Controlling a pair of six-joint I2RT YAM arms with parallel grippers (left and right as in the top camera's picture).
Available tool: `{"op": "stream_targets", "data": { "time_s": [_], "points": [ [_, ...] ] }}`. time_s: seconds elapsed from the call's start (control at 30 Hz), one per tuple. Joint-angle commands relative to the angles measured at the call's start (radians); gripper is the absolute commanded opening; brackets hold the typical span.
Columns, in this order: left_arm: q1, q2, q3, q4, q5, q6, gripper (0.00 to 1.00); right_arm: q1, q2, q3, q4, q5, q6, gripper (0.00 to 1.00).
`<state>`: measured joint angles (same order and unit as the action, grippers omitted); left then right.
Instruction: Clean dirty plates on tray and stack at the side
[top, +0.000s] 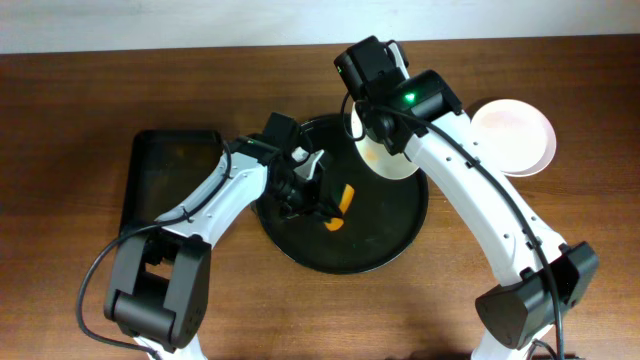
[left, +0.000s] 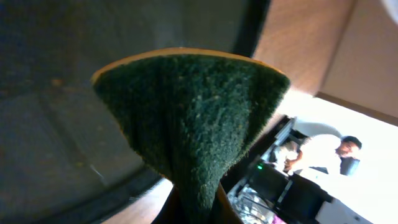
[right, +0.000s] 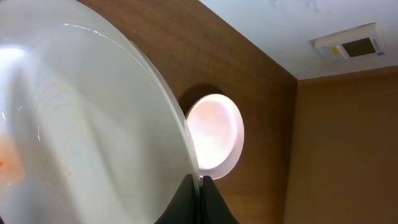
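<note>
Tray (top: 388, 235): round, black, mid-counter (top: 80, 90).
Rectangular tray (top: 165, 175): left of tray, out of the way.
White plate (top: 392, 165): tilted over tray's far-right rim; right fingers (right: 198, 202) pinched tight on its edge.
Pink plate (top: 512, 135): right of tray; likely stack spot.
Sponge (left: 193, 124): clamped in left fingers (left: 199, 211) over tray; press the green face flat on the orange smear (right: 5, 163).

**A:** How is the large round black tray with a raised rim (top: 385, 232) sitting?

**B:** It is lying flat.

**A:** And the white round shallow plate (top: 392, 163)?

**B:** It is hanging tilted steeply over the tray's far right rim. The right gripper (right: 200, 186) is pinching its edge, and a small orange smear is showing on its face.

**A:** Anything beside the tray?

**B:** The pale pink round shallow plate (top: 515, 135) is resting flat just beyond the tray's right rim, not touching it and looking clean.
</note>
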<state>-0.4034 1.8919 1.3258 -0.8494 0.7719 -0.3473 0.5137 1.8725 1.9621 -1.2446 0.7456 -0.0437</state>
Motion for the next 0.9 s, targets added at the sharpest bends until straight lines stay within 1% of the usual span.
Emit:
{"op": "stream_targets", "data": {
  "time_s": [0.0, 0.07, 0.13, 0.2, 0.27, 0.47, 0.57, 0.67, 0.8, 0.87],
  "points": [
    [0.034, 0.007, 0.001, 0.0, -0.126, 0.027, 0.0, 0.006, -0.038, 0.026, 0.003, 0.072, -0.004, 0.04],
    [0.053, 0.007, 0.001, 0.0, -0.164, 0.027, 0.0, 0.019, -0.038, 0.026, -0.001, 0.174, -0.005, 0.04],
    [0.082, 0.007, 0.001, 0.01, -0.158, 0.027, 0.0, 0.051, -0.037, 0.026, -0.035, 0.247, -0.061, 0.04],
    [0.096, 0.007, 0.001, 0.027, -0.128, 0.027, 0.0, 0.074, -0.037, 0.026, -0.053, 0.254, -0.06, 0.04],
    [0.106, 0.007, 0.001, 0.06, -0.074, 0.027, 0.0, 0.099, -0.037, 0.026, -0.08, 0.254, -0.06, 0.04],
    [0.103, 0.007, 0.001, 0.22, 0.185, 0.018, 0.0, 0.154, -0.036, 0.026, -0.1, 0.259, -0.051, 0.04],
    [0.103, 0.007, 0.001, 0.304, 0.22, -0.045, 0.0, 0.155, -0.036, 0.026, -0.111, 0.258, -0.027, 0.04],
    [0.103, 0.007, 0.001, 0.366, 0.255, -0.076, 0.0, 0.155, -0.036, 0.026, -0.114, 0.258, -0.026, 0.04],
    [0.105, 0.007, 0.001, 0.521, 0.439, -0.139, 0.0, 0.154, -0.036, 0.026, -0.114, 0.258, -0.026, 0.04],
    [0.105, 0.007, 0.001, 0.607, 0.471, -0.196, 0.0, 0.155, -0.036, 0.026, -0.114, 0.257, -0.025, 0.04]
  ]
}}
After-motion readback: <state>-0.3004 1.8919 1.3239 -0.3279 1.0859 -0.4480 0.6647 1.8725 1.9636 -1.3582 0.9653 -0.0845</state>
